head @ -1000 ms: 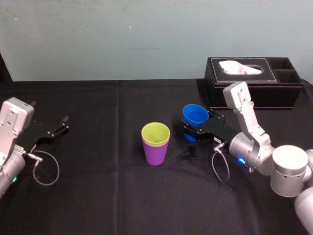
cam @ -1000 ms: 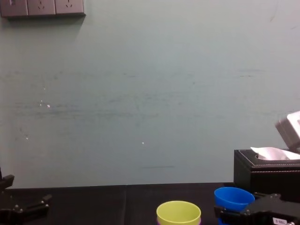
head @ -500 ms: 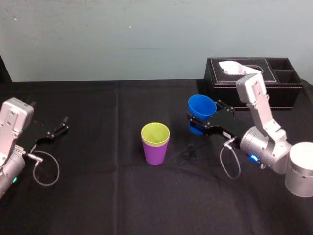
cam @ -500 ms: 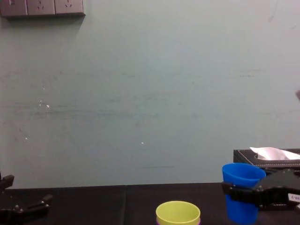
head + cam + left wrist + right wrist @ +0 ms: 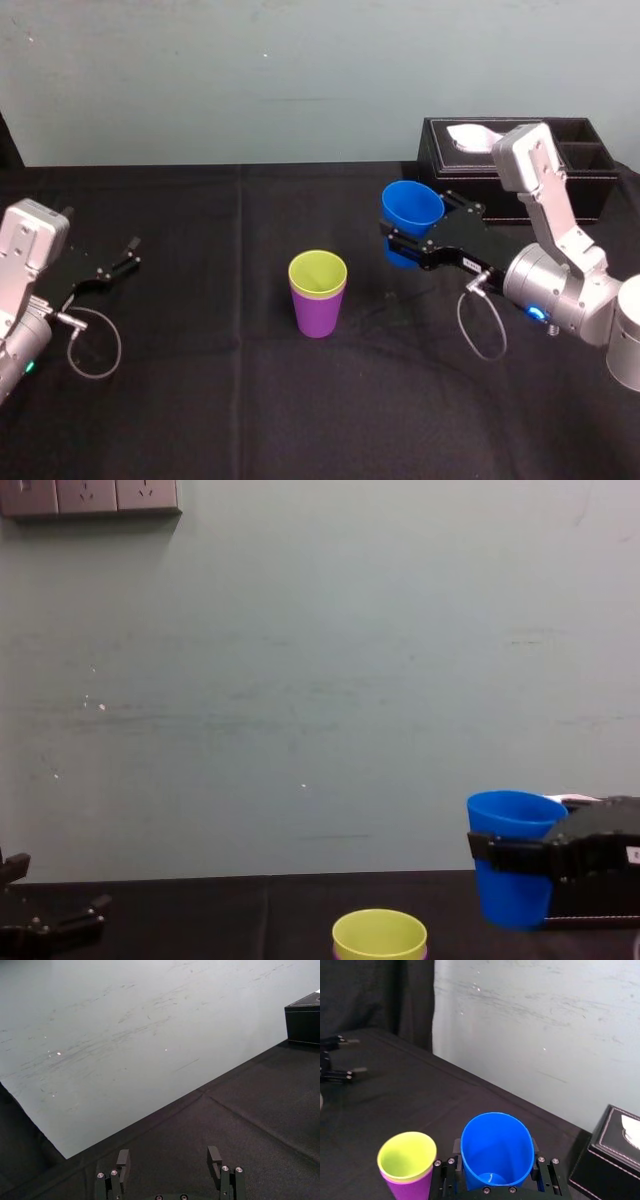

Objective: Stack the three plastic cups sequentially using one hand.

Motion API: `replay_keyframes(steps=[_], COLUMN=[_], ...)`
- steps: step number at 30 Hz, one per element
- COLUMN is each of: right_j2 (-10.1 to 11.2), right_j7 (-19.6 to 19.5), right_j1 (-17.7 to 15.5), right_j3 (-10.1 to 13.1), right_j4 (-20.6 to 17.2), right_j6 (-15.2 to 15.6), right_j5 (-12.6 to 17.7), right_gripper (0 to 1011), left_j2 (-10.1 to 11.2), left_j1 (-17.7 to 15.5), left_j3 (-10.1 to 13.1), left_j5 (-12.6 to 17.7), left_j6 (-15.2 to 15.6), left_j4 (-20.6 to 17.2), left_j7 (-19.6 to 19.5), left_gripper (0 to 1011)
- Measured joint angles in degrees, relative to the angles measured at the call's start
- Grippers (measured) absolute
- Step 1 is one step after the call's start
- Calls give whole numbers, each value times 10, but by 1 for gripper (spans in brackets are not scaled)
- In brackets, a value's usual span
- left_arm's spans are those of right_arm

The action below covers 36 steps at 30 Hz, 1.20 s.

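Observation:
The blue cup (image 5: 410,220) (image 5: 496,1150) (image 5: 510,855) hangs upright in the air, right of the stack and above its rim level, with my right gripper (image 5: 402,240) (image 5: 495,1180) shut on its sides. The yellow-green cup (image 5: 318,274) (image 5: 406,1156) (image 5: 380,935) sits nested inside the purple cup (image 5: 318,312) (image 5: 407,1187) on the black table near the middle. My left gripper (image 5: 125,255) (image 5: 171,1165) rests open at the far left, holding nothing.
A black leather tissue box (image 5: 520,165) (image 5: 610,1160) stands at the back right, just behind my right arm. Black cloth (image 5: 200,380) covers the table, and a pale green wall (image 5: 300,680) rises behind it.
My right gripper has lifted the blue cup up off the table and carried it slightly toward me. The nested cups and the left arm have not moved.

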Motion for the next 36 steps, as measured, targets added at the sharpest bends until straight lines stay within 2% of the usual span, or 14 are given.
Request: replay_keyframes(steps=[8,19,36], right_j2=[12,26,15], right_j7=[9,15,16], right_j1=[-6,-6,19], right_j3=[-5,-28,-67], right_j4=[-33,-67,-52], right_j6=[10,11,16], right_j5=[16,29,22], right_gripper=[735,734,734], left_j2=[0,0,0], left_j1=[0,0,0], left_j3=[0,0,0], left_j5=[0,0,0], left_j6=[0,0,0], left_j4=[0,0,0], left_j7=[0,0,0], left_gripper=[1010,1010,1010])
